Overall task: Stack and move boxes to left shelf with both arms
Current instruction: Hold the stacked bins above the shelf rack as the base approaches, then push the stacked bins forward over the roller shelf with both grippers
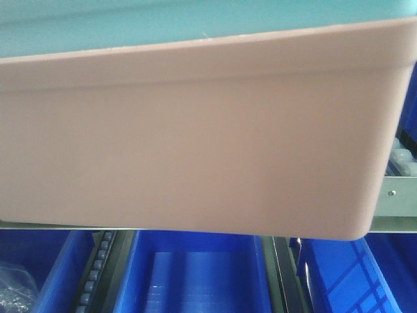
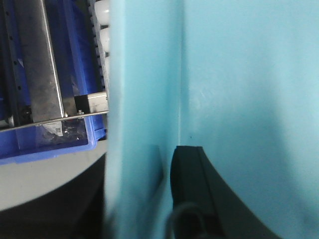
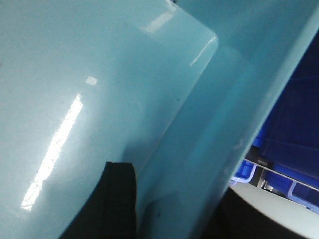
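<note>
The salmon pink box fills the front view, held up and tilted, with the light sky blue box nested inside it. My left gripper is shut on the blue box's side wall; its black inner finger presses the inside face. My right gripper is shut on the opposite wall; its black inner finger lies inside the blue box. The pink box is hidden in both wrist views. The right shelf's metal bar and white rollers show past the pink box's right end.
Dark blue ribbed crates sit below the lifted boxes, divided by roller rails. The left wrist view shows a blue crate, a steel frame post and white rollers. More blue crates lie beyond the right wall.
</note>
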